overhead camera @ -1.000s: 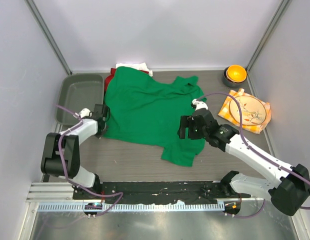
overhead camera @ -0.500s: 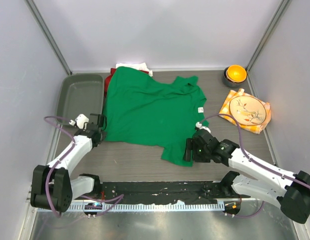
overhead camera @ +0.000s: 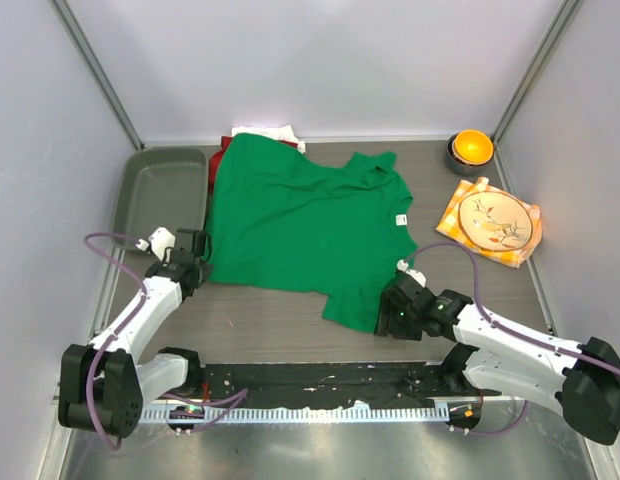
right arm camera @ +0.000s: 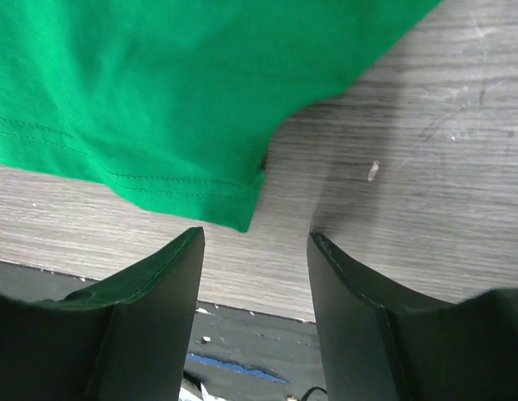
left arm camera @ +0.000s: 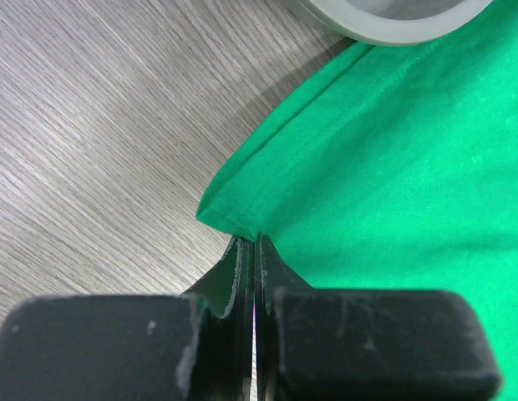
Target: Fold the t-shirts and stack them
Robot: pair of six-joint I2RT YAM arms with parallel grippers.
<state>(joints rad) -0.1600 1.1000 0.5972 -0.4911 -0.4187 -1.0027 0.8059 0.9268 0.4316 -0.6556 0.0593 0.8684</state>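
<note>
Lying left-to-right, collar rightward: green t-shirt (overhead camera: pixel 300 225), hem in clenched left end effector (left arm camera: pixel 253 244); right end effector (right arm camera: pixel 256 237) released.

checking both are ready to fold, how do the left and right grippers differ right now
The left gripper is shut on the hem of the green t-shirt; the right gripper is open, holding nothing. The left gripper sits at the shirt's left edge, the right gripper just short of its near corner. Both are at the cloth's edge.
</note>
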